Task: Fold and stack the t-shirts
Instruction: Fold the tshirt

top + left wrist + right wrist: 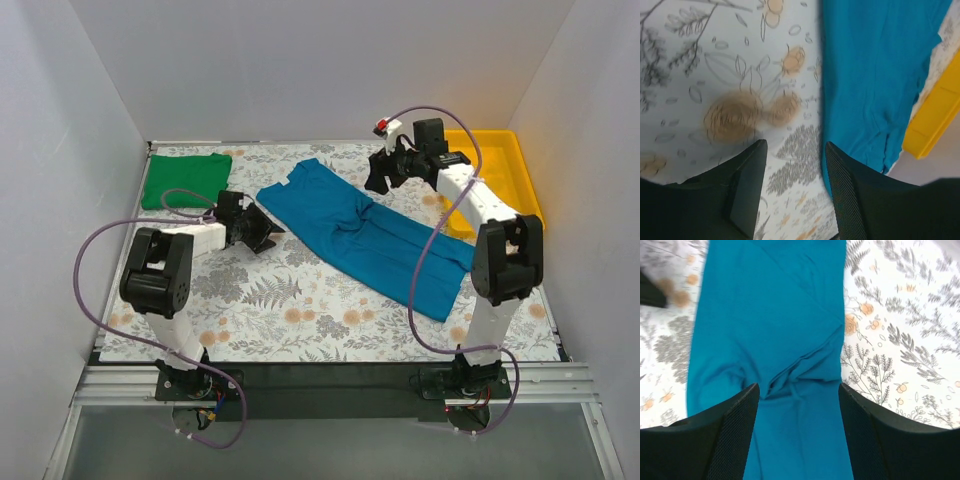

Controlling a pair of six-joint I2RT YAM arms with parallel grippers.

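A teal-blue t-shirt [365, 238] lies as a long, rumpled strip slanting across the middle of the floral table [300, 300]; the green t-shirt [186, 180] sits folded in the far left corner. Both grippers are spread and empty: the left gripper [264, 234] beside the strip's far-left end, the right gripper [378, 180] above its far edge. The teal shirt looks half-folded, so next probably comes pinching one end and folding it over
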